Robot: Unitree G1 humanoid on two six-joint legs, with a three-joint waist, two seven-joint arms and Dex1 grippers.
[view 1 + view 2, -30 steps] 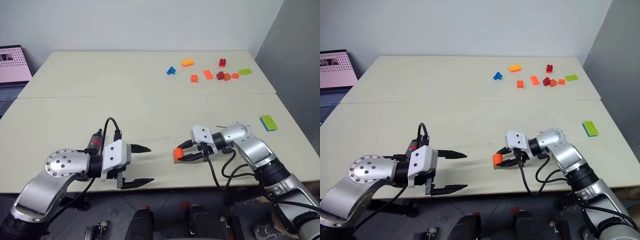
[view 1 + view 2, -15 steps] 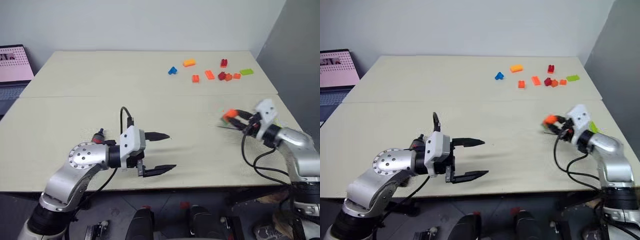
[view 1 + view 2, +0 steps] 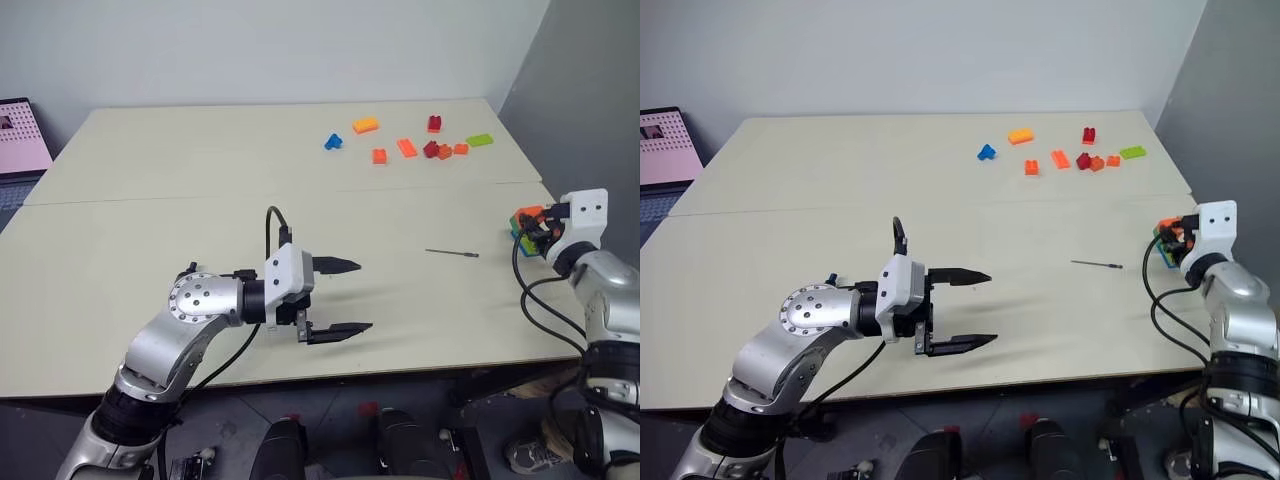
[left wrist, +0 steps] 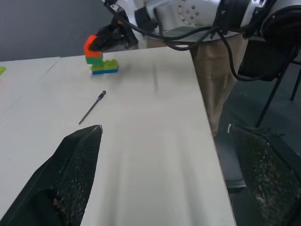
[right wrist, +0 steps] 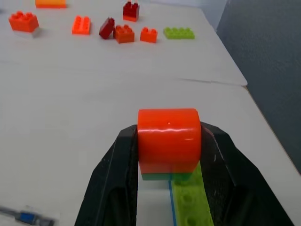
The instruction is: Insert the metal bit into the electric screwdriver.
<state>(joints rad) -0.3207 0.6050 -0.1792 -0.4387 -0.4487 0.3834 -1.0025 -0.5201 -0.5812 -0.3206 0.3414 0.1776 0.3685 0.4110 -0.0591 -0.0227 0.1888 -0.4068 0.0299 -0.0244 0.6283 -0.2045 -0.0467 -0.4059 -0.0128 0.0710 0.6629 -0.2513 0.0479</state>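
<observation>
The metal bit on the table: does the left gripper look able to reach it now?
Probably yes. The left gripper is open and empty, and the metal bit lies alone on bare table to its right, nothing standing between them. The right gripper is away at the edge, holding an orange block.

right gripper [image 5: 169, 183] carried orange piece [image 5: 169, 141] onto green brick [image 4: 104, 68]

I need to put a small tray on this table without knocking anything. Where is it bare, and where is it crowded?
Bare: the wide stretch of table left of the blue brick, and the near strip between the left pincer and the metal bit. Crowded: the far right corner's scattered bricks, and the right edge, where the right pincer holds an orange piece over the green brick.
</observation>
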